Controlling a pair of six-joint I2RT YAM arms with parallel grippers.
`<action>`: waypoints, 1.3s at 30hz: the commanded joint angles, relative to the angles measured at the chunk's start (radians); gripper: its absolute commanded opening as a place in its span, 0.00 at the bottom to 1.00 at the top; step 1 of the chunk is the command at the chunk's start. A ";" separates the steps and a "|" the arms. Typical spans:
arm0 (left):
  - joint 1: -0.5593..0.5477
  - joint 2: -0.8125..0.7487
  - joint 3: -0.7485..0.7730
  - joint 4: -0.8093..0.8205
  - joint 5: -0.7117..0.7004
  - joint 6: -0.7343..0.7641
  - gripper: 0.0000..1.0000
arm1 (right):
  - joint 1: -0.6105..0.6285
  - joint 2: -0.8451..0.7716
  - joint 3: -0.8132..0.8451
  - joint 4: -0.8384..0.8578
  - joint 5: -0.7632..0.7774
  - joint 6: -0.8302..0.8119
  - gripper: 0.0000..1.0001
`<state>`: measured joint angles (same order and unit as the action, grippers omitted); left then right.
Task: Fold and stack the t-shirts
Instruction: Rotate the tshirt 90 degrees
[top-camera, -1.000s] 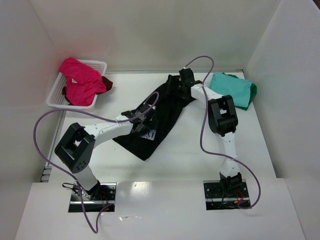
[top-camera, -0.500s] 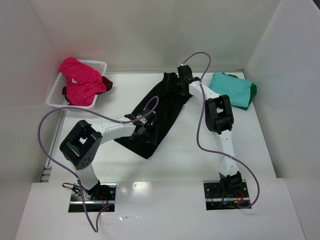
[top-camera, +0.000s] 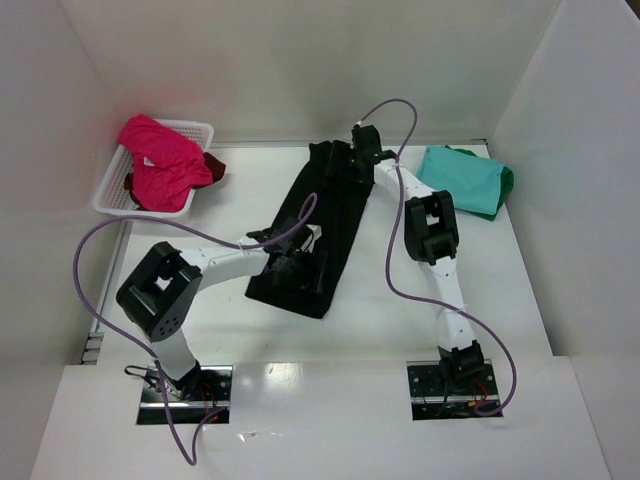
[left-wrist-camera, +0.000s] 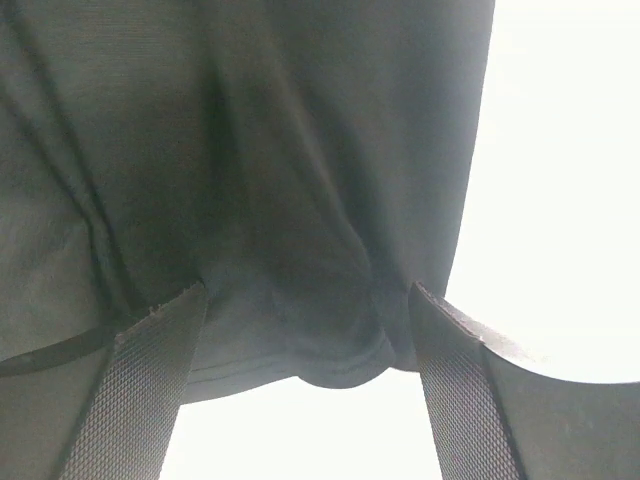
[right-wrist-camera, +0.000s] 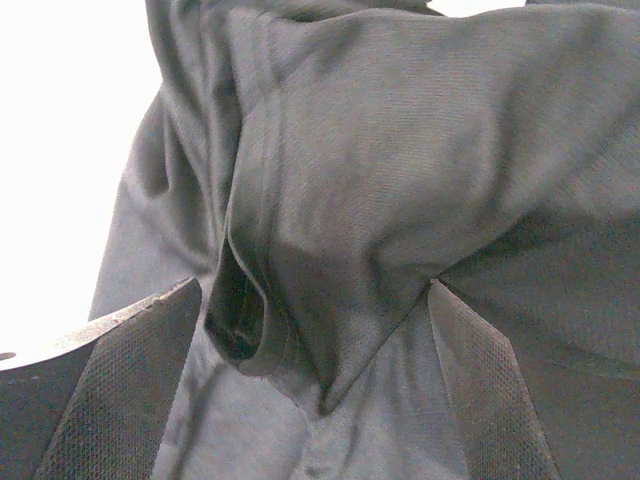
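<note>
A robotics laboratory test cell is indicated. A flat white table (top-camera: 230, 200) is enclosed by plain white panels, set along its far edge (top-camera: 300, 70), its left side (top-camera: 50, 150) and its right side (top-camera: 580, 180). At the table's near edge a white-and-black jointed left arm (top-camera: 215, 262) and right arm (top-camera: 440, 240) are bolted on metal base plates (top-camera: 185, 392), with loose purple cables (top-camera: 85, 270) looped over the table. A white plastic lattice basket (top-camera: 110, 195) of crumpled cloth is placed at the table's far left corner, and a black cloth t-shirt (top-camera: 320, 220) is spread across its middle.
</note>
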<state>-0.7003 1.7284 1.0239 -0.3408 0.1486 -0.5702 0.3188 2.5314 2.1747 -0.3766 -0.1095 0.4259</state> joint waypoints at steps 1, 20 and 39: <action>-0.064 0.074 -0.007 -0.031 0.223 0.024 0.89 | 0.028 0.054 0.048 -0.021 -0.029 0.001 1.00; -0.116 -0.082 0.024 -0.088 0.181 0.015 0.90 | 0.075 -0.060 -0.057 0.027 -0.046 0.037 1.00; -0.062 -0.446 -0.010 -0.109 -0.265 -0.065 1.00 | 0.020 -0.865 -0.933 0.242 -0.064 0.182 0.99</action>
<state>-0.7725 1.2307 1.0712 -0.4361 -0.0634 -0.6013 0.3358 1.7469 1.4556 -0.1914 -0.1534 0.5217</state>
